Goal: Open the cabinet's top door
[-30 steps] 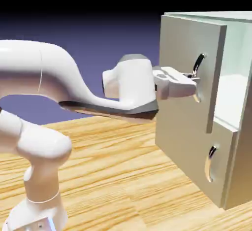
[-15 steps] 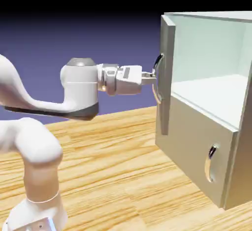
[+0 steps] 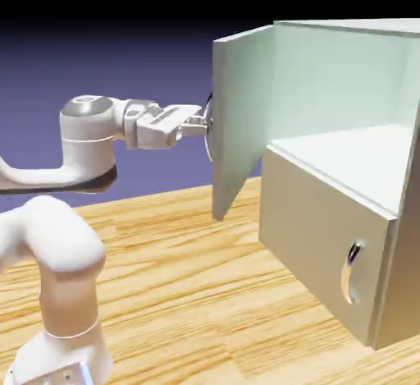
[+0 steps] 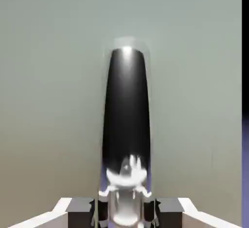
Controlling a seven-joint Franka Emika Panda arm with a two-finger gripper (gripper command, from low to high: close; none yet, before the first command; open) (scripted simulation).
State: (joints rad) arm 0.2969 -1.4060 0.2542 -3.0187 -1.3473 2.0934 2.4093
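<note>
Top door (image 3: 242,121) is swung well out from the cabinet (image 3: 344,178), pale green inner face showing; its free edge sits right at the tip of the hand (image 3: 203,126); the rest of the box lies beyond the hand, w/ the open compartment just past the door. Hand is pressed together, pinching the door's chrome handle (image 4: 125,125); in the hand view the handle fills the gap btw the fingers (image 4: 80,207), running straight up from them against flat grey panel.

Handling, my read: door is a stiff flat slab on a hinge, so it won't flex, just sweeps an arc; prob. light to pull. Handle is polished, curved, likely slippery; a thin bar could slide along the pads. Best hold is mid-handle, as now; lower panel (image 3: 328,244) stays shut.
</note>
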